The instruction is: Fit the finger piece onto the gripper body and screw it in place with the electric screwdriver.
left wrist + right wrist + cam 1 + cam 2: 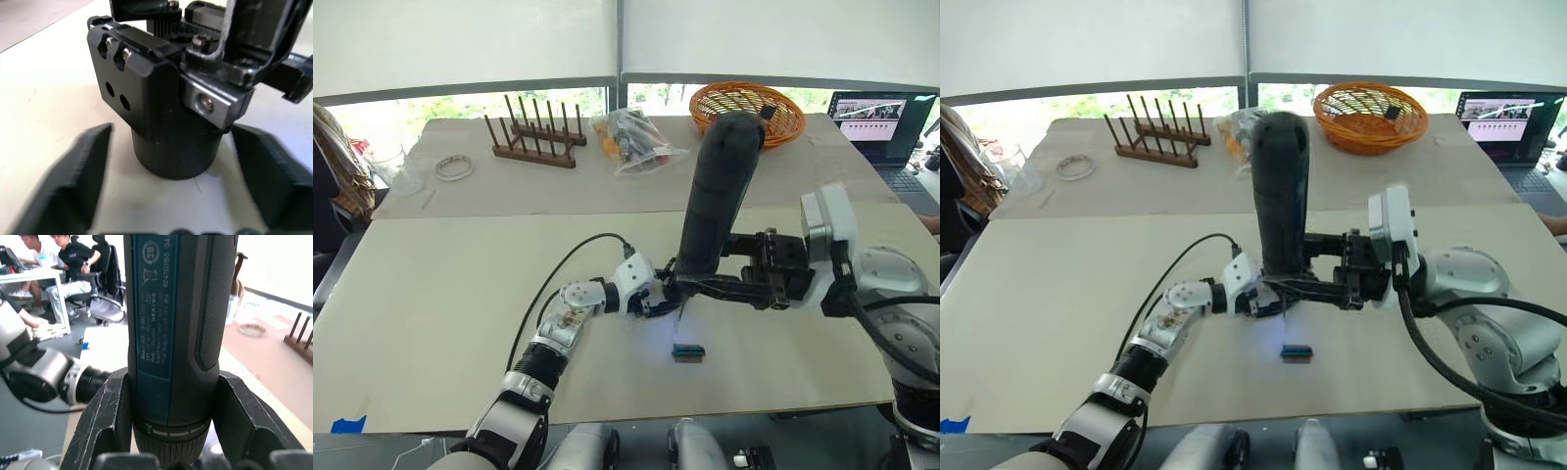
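1. Spanning most of the head views, the table (431, 323) fills the centre and lower frame, with a second table (822, 176) butted against its far edge in the upper half.
2. Right arm (886, 294) comes in from the right edge, its white wrist at right of centre.
3. Left arm (543, 352) rises from the bottom left toward centre, a black cable looping above it.
4. Screwdriver (715, 196) stands near upright at centre frame, its top leaning to the upper right; its lower end sits just above the body.
5. Right gripper (168, 431) is clamped on the screwdriver; in the right wrist view a finger (105, 426) presses each side of the handle's lower collar.
6. Basket (747, 110), orange wicker, sits at upper right on the far table.
7. Laptop (881, 122) is open at the upper right edge.
8. Rack (533, 132) of wooden pegs stands at upper left of centre.
9. Bag (631, 142), clear plastic with mixed contents, lies between rack and basket.
10. Left gripper (171, 161) is spread wide; in the left wrist view its fingers (83, 171) flank the body without touching it.
11. Body (166, 112) stands on its round base on the table at centre frame, under the screwdriver tip. Whether the finger piece is on it I cannot tell.
12. Tape roll (454, 167) lies at far upper left.
13. Green block (687, 352) lies on the table just below centre, near the body, apart from both grippers.
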`<move>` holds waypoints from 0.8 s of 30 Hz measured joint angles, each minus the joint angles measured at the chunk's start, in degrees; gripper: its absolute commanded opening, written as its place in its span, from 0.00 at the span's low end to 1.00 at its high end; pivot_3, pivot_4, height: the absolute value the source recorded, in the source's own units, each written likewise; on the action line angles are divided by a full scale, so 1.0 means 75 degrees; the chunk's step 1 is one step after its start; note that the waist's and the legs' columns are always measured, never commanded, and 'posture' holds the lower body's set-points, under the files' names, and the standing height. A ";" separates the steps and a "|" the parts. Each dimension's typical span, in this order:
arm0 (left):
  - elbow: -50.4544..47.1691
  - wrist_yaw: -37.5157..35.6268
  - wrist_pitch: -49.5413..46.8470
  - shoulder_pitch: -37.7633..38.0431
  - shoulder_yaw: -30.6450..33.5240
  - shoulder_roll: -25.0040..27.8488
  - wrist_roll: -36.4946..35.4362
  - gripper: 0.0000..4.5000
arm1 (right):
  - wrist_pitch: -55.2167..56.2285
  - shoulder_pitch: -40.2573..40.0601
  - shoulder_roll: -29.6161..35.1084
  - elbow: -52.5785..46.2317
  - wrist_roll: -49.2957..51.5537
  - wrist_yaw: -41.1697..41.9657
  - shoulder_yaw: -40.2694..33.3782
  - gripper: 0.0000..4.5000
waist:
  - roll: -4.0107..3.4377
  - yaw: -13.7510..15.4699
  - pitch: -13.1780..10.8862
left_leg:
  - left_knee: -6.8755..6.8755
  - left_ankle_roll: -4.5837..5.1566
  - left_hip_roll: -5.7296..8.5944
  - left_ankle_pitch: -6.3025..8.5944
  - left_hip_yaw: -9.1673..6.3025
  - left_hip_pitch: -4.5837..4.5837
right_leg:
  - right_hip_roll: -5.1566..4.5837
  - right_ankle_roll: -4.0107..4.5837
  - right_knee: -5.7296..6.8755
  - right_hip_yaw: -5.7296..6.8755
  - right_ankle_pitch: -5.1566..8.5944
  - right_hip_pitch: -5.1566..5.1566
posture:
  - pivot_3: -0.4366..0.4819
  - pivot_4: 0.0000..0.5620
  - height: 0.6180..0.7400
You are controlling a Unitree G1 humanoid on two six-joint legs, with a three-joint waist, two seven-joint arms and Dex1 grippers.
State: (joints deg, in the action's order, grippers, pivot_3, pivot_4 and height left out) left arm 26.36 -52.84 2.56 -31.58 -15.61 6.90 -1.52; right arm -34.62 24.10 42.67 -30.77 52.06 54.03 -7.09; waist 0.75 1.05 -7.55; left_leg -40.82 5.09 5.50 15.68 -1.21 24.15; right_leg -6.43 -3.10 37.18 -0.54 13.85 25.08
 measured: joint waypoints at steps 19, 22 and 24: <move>0.0246 -0.0230 0.0136 -0.0141 -0.0020 0.0028 -0.0106 0.51 | -0.0005 0.1244 -0.0483 0.0891 -0.1231 -0.0388 0.0811 0.42 | -0.0001 -0.0001 0.0001 | 0.0001 0.0000 0.0003 0.0000 -0.0001 0.0001 | 0.0003 0.0000 0.0002 0.0012 0.0000 0.0003 | 0.48 0.27 1.00; 0.0246 -0.0230 0.0134 -0.0141 -0.0021 0.0037 -0.0107 0.51 | 0.0064 0.1244 -0.0536 0.0899 -0.1386 -0.0288 0.0867 0.42 | -0.0001 -0.0003 0.0001 | 0.0001 0.0000 0.0003 0.0000 -0.0001 0.0001 | 0.0005 0.0000 0.0003 0.0013 0.0000 0.0003 | 0.48 0.27 1.00; 0.0245 -0.0231 0.0133 -0.0141 -0.0021 0.0043 -0.0109 0.51 | 0.0107 0.1244 -0.0559 0.0936 -0.1435 -0.0233 0.0871 0.42 | -0.0001 -0.0004 0.0001 | 0.0001 0.0000 0.0003 0.0000 0.0000 0.0001 | 0.0007 0.0000 0.0003 0.0014 0.0000 0.0003 | 0.48 0.27 1.00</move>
State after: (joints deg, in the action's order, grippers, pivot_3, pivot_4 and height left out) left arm 28.20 -54.57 3.56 -32.64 -15.77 7.22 -2.34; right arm -33.81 33.43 38.47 -23.76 41.30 52.29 -0.56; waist 0.74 1.02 -7.55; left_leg -40.81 5.09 5.52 15.68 -1.21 24.16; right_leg -6.38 -3.10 37.20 -0.43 13.85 25.10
